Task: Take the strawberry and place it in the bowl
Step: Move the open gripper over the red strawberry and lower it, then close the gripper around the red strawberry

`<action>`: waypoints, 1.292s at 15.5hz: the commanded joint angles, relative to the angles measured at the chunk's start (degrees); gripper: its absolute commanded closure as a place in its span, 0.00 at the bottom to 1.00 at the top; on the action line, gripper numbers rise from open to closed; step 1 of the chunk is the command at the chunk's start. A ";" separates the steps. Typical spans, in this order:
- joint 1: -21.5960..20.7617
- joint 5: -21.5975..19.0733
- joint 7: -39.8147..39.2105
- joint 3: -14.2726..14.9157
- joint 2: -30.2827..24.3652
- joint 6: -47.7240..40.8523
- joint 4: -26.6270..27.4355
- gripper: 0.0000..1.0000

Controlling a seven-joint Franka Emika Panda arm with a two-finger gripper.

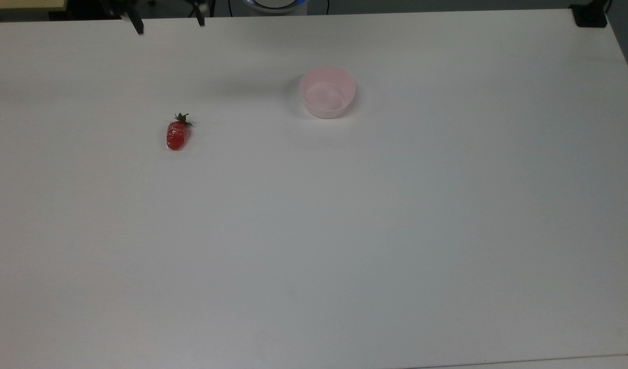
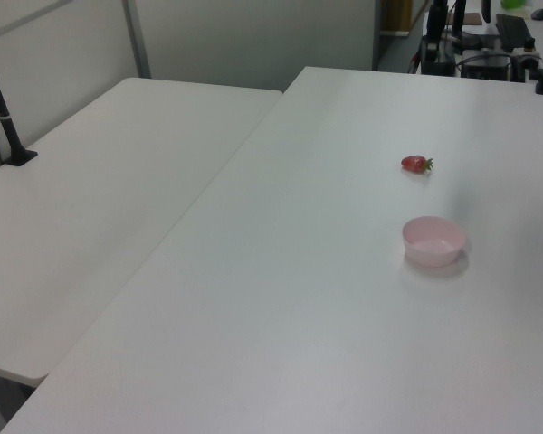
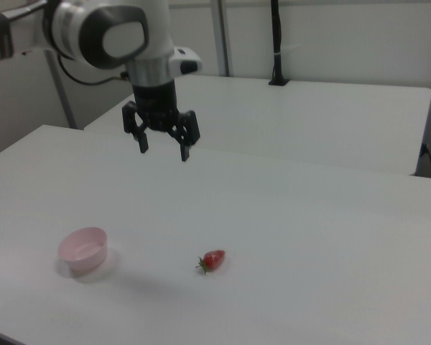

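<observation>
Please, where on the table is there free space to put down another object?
The table is bare on the whole top view's near side, below the strawberry and the bowl, and everywhere to the bowl's right. The tightest part is under the open gripper, above the strawberry.
</observation>
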State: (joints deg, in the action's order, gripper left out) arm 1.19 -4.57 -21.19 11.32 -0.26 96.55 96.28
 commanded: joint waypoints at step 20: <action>-3.12 -1.41 0.01 5.73 19.42 25.09 13.85 0.35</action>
State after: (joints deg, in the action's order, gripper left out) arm -0.48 -5.11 -21.20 15.87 19.55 120.51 108.70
